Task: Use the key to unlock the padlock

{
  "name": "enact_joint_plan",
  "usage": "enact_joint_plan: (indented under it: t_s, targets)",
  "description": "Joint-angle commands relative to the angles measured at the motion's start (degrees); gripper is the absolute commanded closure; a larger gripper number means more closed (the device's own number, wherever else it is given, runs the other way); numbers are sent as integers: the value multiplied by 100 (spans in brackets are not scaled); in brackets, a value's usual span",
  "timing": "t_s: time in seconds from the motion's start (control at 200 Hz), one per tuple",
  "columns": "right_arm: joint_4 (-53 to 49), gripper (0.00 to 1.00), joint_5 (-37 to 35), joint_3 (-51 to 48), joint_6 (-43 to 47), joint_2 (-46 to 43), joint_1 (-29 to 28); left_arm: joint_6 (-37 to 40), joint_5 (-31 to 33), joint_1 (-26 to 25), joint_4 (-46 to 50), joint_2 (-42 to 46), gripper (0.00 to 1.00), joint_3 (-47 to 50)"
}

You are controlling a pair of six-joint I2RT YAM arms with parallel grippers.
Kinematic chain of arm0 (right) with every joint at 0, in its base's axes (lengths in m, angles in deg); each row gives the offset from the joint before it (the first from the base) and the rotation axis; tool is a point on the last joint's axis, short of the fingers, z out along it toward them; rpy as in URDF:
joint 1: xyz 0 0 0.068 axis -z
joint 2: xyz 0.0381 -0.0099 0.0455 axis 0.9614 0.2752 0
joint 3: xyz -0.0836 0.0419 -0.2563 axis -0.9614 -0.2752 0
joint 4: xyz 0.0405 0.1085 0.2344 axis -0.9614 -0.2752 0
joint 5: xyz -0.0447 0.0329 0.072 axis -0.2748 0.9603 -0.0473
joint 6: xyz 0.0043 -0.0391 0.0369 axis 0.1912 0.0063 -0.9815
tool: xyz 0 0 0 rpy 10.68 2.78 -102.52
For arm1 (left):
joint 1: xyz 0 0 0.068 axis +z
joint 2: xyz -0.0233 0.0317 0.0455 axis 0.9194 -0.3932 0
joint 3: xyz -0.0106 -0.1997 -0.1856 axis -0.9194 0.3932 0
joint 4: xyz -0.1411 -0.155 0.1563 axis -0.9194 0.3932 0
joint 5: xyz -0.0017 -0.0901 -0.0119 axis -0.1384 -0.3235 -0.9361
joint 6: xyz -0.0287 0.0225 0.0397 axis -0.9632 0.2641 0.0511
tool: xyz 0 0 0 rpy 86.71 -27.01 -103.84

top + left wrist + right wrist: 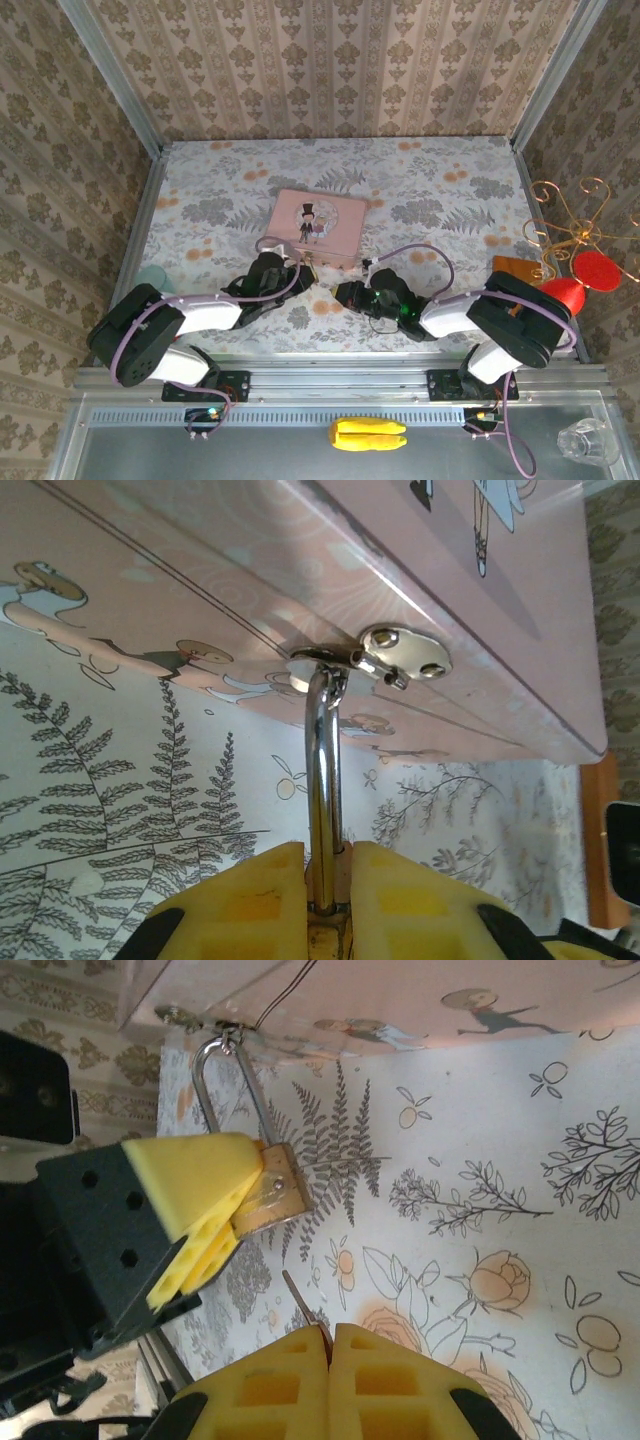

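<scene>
Padlock (278, 1192) hangs by its silvery shackle from the hasp (400, 655) on the near wall of the pink tin (320, 222), which sits mid-surface (450, 185). Left pincer (328, 870) is pinching the padlock body between its yellow pads. Right pincer (328, 1345) is pressed together on the key (300, 1300), a dark sliver protruding from its tips, aimed towards the padlock, near it but not touching.

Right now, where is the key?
In the right wrist view, the key sticks out from the right fingers, just below the padlock.
</scene>
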Motion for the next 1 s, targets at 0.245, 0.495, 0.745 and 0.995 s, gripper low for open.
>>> enact_joint_plan:
  t_s: [0.245,0.495,0.745,0.995]
  targets:
    - [762,100,-220,207,-887,472,-68,-818,269,43,-1347,26,100,306]
    - [1061,100,-62,292,-1213,779,-73,-1018,280,68,-1932,-224,100,467]
    - [913,100,-2,376,-1404,727,-68,-1116,217,91,-2276,-423,100,495]
    - [897,100,99,374,-1705,776,-35,-1155,205,99,-2282,-396,100,460]
